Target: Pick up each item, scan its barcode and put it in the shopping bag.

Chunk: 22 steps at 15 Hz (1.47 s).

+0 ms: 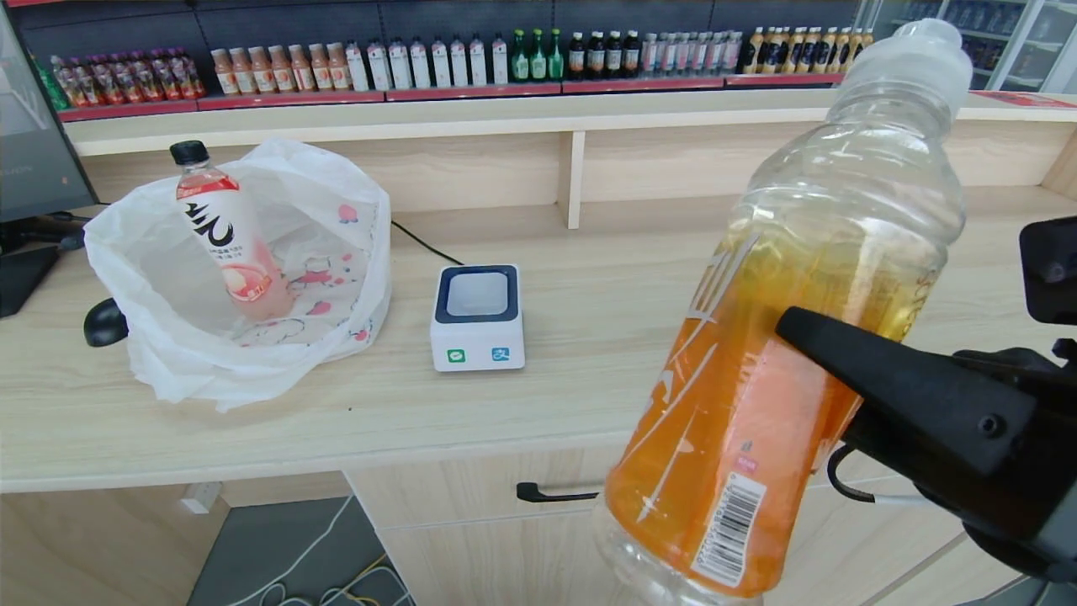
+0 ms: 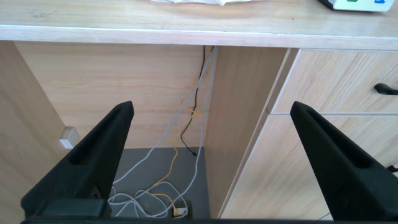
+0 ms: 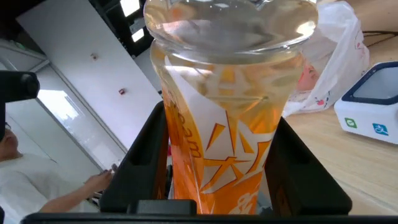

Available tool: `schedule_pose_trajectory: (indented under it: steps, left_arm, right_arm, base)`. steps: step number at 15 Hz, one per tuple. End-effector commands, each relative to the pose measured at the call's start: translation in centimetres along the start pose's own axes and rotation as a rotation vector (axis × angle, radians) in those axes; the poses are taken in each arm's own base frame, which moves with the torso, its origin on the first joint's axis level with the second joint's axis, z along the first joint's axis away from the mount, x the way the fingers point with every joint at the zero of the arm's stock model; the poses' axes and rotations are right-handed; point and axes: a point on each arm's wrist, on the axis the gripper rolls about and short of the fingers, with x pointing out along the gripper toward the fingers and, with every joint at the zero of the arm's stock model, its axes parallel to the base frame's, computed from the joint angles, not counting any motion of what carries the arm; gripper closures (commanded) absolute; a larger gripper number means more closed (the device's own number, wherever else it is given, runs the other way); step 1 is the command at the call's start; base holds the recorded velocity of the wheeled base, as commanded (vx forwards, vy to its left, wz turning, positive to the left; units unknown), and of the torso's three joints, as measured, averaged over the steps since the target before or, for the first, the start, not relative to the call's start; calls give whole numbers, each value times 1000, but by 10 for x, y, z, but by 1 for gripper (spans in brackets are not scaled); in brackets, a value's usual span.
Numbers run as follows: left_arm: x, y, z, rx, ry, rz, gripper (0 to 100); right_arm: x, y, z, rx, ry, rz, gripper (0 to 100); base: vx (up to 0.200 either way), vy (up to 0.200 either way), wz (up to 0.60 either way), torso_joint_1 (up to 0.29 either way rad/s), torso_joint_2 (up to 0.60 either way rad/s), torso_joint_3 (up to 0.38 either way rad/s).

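Observation:
My right gripper is shut on an orange drink bottle, held tilted in the air off the counter's front right, cap up. Its barcode shows near the bottle's base. In the right wrist view the fingers clamp the bottle from both sides. The white scanner sits mid-counter, its window facing up. Left of it stands the open white shopping bag with a pink bottle leaning inside. My left gripper is open and empty, higher than the counter top, with the cabinet below the counter edge in its view.
A monitor and a black rounded object stand at the counter's left end. A raised shelf runs behind, with stocked bottle racks beyond. A drawer handle and loose cables lie under the counter.

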Motion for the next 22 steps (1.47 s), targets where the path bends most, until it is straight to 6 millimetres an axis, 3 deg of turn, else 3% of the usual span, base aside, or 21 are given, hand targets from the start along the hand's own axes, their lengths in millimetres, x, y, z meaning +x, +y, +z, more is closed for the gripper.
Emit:
schedule_pose_trajectory:
  steps: [1, 7, 10, 15, 20, 22]
  left_arm:
    - [0, 0, 0, 0, 0, 0, 0]
    - [0, 0, 0, 0, 0, 2, 0]
    - [0, 0, 0, 0, 0, 0, 0]
    - [0, 0, 0, 0, 0, 0, 0]
    - [0, 0, 0, -3, 0, 2, 0]
    - [0, 0, 0, -3, 0, 0, 0]
  right_arm:
    - [-4, -3, -5, -23, 19, -20, 100]
    - [-13, -20, -7, -277, 8, -165, 100]
    - [-14, -39, -11, -452, -6, -365, 100]
    - [-3, -65, -4, -590, -84, -612, 100]
    - [-8, -85, 23, -710, -159, -755, 100]
    - [-28, -105, 45, -812, -184, -900, 100]
  base:
    - [0, 0, 0, 0, 0, 0]
    - [0, 0, 0, 0, 0, 0]
    - [0, 0, 0, 0, 0, 0]
    - [0, 0, 0, 0, 0, 0]
    - [0, 0, 0, 0, 0, 0]
    - [0, 0, 0, 0, 0, 0]
